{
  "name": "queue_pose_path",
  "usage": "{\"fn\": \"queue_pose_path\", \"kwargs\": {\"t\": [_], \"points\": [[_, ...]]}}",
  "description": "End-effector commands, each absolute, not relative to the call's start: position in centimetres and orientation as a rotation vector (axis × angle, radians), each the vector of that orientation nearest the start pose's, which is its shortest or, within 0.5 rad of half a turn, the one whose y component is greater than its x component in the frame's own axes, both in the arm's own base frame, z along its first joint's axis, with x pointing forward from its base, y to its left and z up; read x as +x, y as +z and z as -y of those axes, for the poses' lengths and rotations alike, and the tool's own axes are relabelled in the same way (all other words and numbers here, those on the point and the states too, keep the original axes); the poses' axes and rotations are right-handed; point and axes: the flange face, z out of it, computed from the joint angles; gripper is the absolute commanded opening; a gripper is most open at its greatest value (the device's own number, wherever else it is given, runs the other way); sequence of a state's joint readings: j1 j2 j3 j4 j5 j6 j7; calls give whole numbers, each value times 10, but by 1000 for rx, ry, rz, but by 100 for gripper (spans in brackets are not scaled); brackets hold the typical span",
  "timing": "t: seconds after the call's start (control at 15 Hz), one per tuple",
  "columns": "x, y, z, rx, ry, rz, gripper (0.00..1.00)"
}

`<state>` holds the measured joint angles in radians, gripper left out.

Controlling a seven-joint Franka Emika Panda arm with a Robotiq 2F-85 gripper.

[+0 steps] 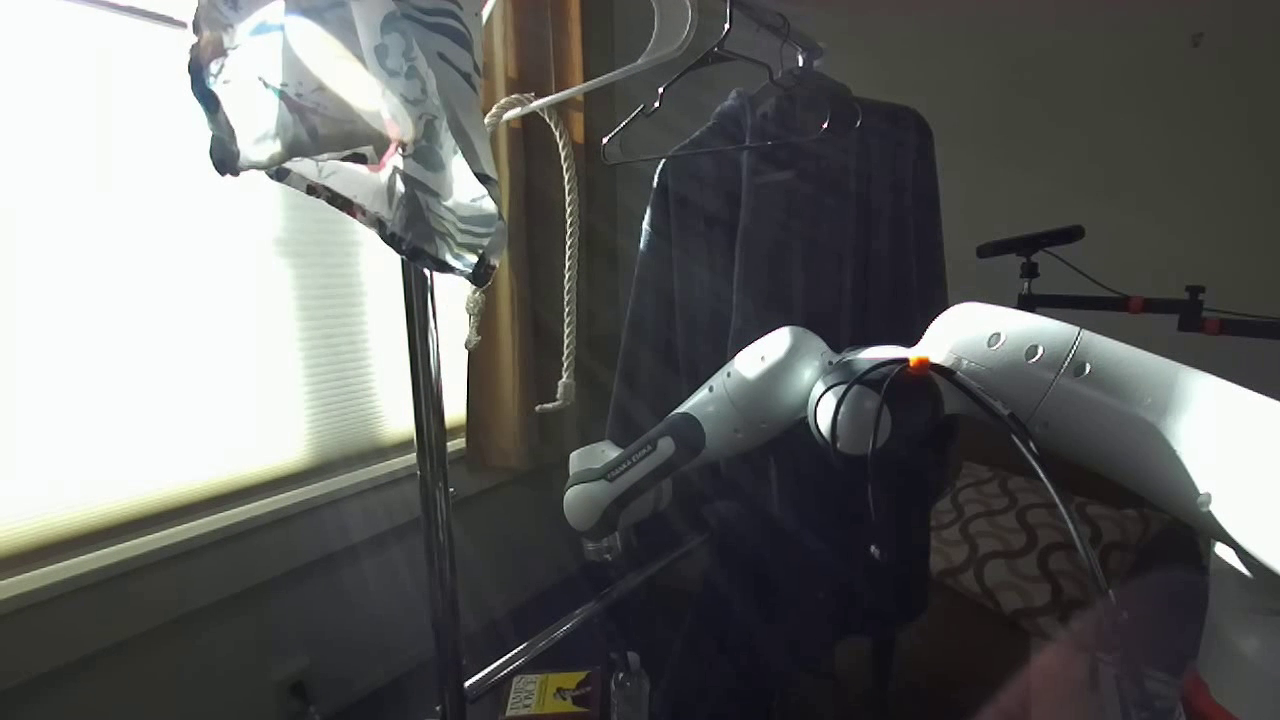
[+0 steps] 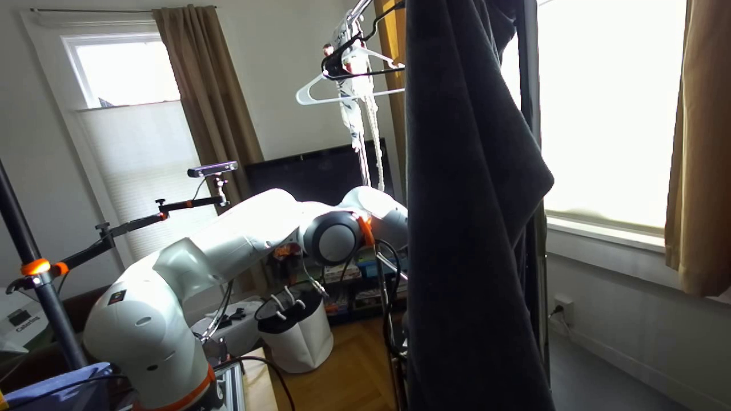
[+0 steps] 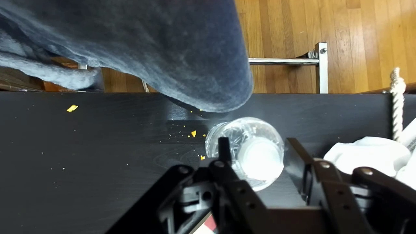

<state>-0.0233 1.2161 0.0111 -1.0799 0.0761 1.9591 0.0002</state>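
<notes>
Okay, so the gripper [image 3: 259, 148] has its 2 fingers [image 3: 297, 152] spread apart, and in the wrist view a clear bottle [image 3: 240, 128] shows in the gap between them. Can't tell if either finger is actually touching it. The bottle looks upright, white cap [image 3: 260, 159] on, standing on a dark tabletop [image 3: 81, 162]. Some yellow crumbs [image 3: 194, 133] are scattered just beside it. A fuzzy blue-gray garment [image 3: 182, 58] hangs over the tabletop's edge, its rounded end really close to the bottle. Past 1 of the fingers there's a crumpled white thing [image 3: 367, 154], no clue what, with a twisted rope [image 3: 397, 107] near it. Beyond the edge you get a metal bar [image 3: 279, 61] and wood floor [image 3: 373, 42].

Further out, in an exterior view, the white arm [image 1: 770, 385] angles down in front of a long dark garment [image 1: 830, 220], and the gripper itself gets lost in the shadows there. A yellow-covered book [image 1: 540, 692] sits low down near that end of the arm. A patterned cloth [image 1: 430, 120] hangs against a super bright window [image 1: 150, 300]. Also in an exterior view, there's a black TV [image 2: 320, 177] behind the arm and a white basket [image 2: 300, 345] with a dark rim down on the floor.
</notes>
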Motion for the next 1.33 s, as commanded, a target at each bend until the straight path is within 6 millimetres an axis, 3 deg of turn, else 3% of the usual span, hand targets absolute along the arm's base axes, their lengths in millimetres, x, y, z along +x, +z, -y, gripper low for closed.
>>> {"fn": "queue_pose_path", "kwargs": {"t": [0.0, 0.07, 0.33, 0.8, 1.27], "points": [[713, 23, 2, -3031, 475, -73, 16], [713, 23, 2, -3032, 474, -72, 7], [716, 37, -2, -3017, 445, -70, 8], [744, 132, -33, -2969, 134, 38, 8], [738, 251, -63, -2894, -270, 236, 8]]}}
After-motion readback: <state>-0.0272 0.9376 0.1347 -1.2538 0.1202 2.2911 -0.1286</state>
